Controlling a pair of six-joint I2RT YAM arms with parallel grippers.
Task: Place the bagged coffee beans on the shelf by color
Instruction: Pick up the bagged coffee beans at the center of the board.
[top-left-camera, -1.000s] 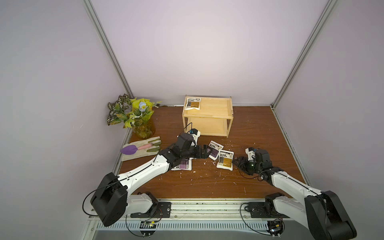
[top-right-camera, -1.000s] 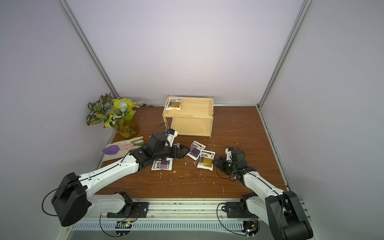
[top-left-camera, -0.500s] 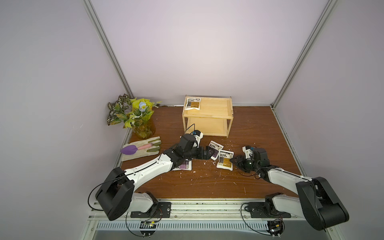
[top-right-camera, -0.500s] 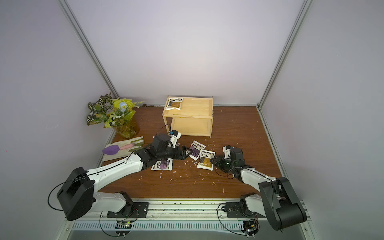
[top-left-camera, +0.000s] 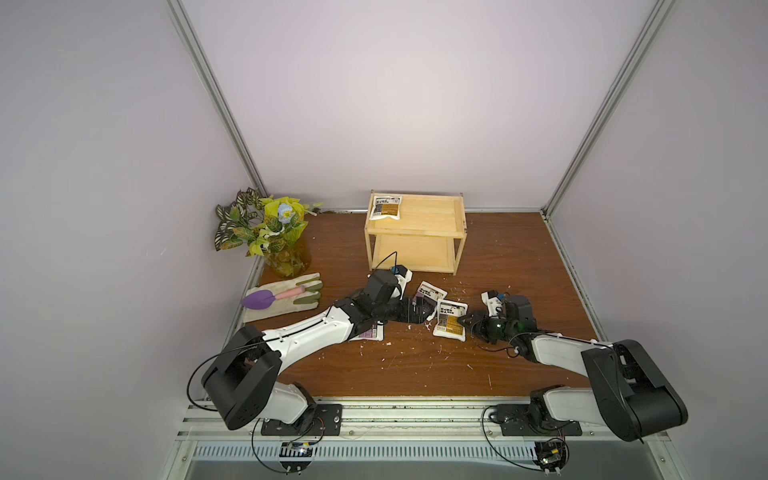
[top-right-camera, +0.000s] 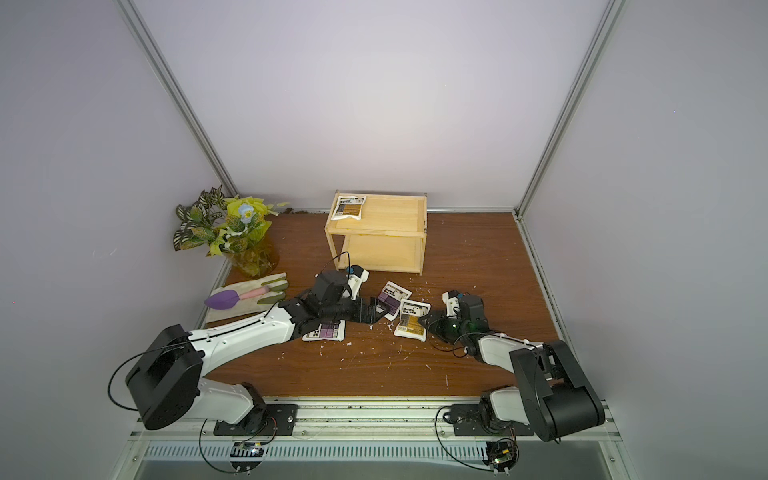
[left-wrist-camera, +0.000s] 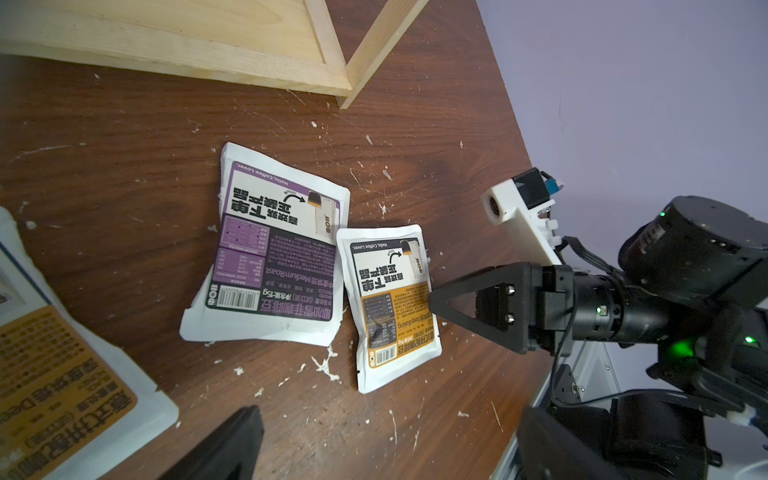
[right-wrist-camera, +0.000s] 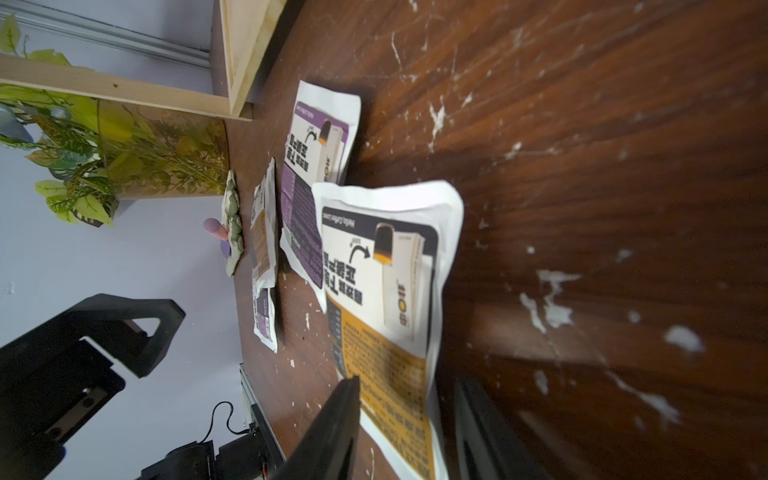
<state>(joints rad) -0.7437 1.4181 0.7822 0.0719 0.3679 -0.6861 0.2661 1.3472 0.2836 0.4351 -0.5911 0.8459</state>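
In front of the shelf (top-left-camera: 432, 216), the purple pouch (left-wrist-camera: 270, 257) reads "Medium Roast" and the golden pouch (left-wrist-camera: 395, 307) "DeepBaking"; both read "Hello, Coffee Lover." I see the right gripper (right-wrist-camera: 405, 386) with jaws part open astride the golden pouch's edge; for the left gripper (top-left-camera: 417, 309), I cannot tell. The counter (top-left-camera: 498, 257) is scratched brown wood, white-flecked, between lilac walls (top-left-camera: 395, 104).

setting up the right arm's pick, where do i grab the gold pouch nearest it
The free edge facing the right tool, coming in low from that side: the gold pouch lies flat, and its far corner overlaps a purple pouch.
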